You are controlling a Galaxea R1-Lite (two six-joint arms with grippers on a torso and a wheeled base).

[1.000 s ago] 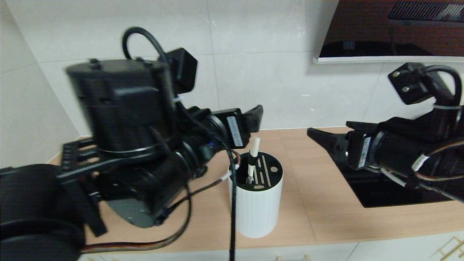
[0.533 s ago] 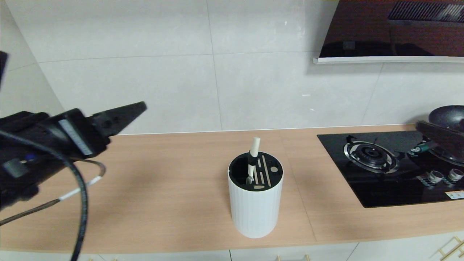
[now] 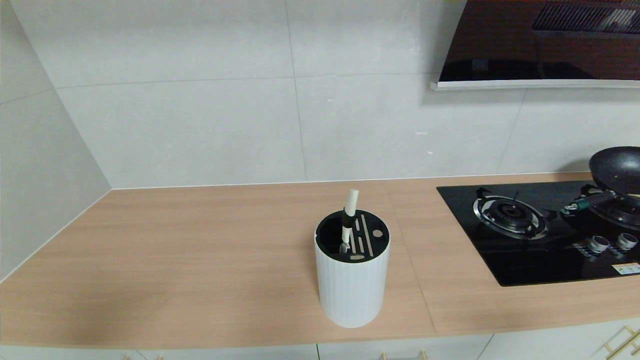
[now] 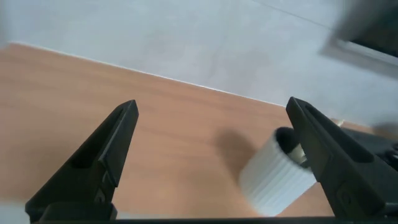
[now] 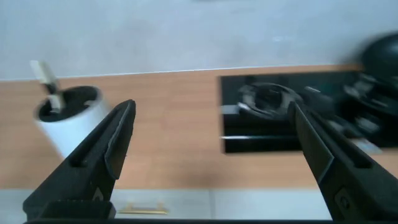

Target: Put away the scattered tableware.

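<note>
Head view: knife (image 3: 350,205) stands in holder (image 3: 352,290); left gripper (image 4: 211,104), right gripper (image 5: 210,104) fingers (image 4: 102,158) spread, empty.

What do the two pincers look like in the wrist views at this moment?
The left pincer and the right pincer look alike: both are matte black, each with two long, wedge-shaped fingers that are broad at the base and taper to narrow tips.

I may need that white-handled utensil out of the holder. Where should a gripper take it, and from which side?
By the white handle, from above, pinched across it. Only the handle stands clear of the holder's slotted top, nearly upright, so it should lift out along its length.
</note>
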